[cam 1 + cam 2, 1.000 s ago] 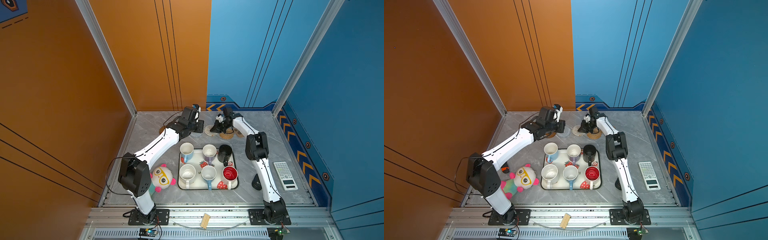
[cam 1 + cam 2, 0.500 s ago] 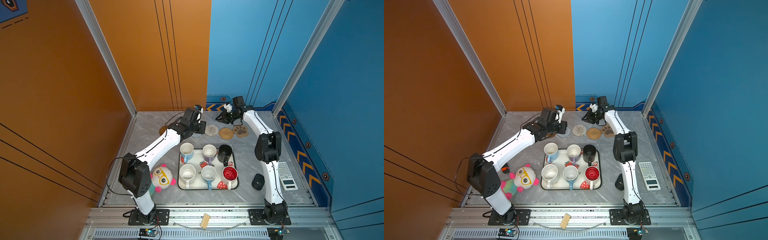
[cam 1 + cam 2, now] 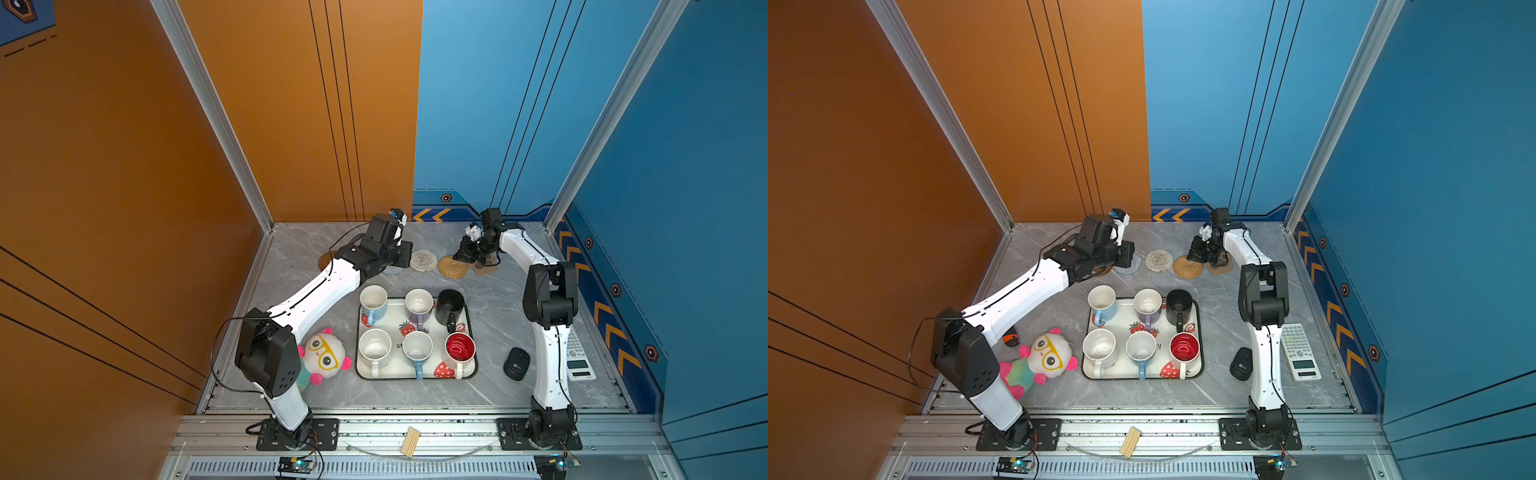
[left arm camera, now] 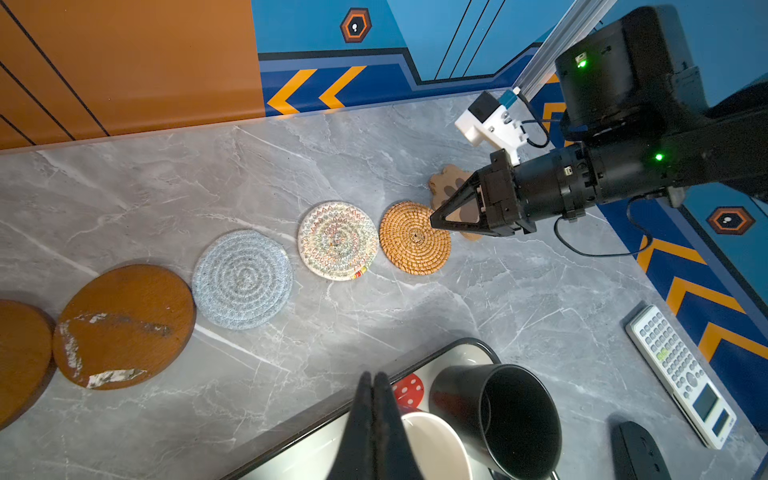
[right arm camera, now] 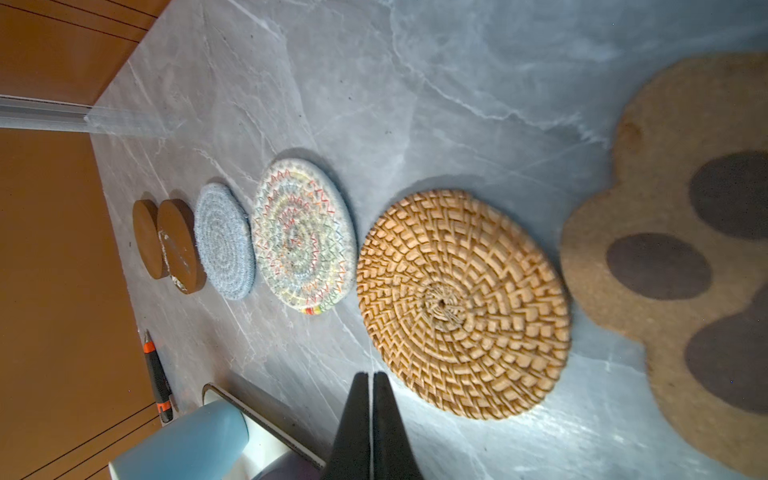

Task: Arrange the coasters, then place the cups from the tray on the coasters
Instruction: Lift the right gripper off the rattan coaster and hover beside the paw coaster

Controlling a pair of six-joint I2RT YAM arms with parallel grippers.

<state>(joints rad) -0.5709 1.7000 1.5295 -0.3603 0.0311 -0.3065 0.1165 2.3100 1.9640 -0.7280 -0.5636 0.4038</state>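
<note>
Right fingers (image 4: 442, 220) have moved right, partly hiding the paw coaster (image 4: 450, 178).

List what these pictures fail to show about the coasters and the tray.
- Brown discs: left arm hides most of them in both top views; the left wrist view's edge cuts the outer one.
- Grey woven coaster: mostly under that arm in both top views.
- Paw coaster: cut by the right wrist view's edge; right gripper covers part elsewhere.
- Tray lettering: mostly hidden by cups.

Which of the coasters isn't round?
The tan paw-shaped coaster with dark pads, at the row's end beside the rattan coaster; the other five are round.
</note>
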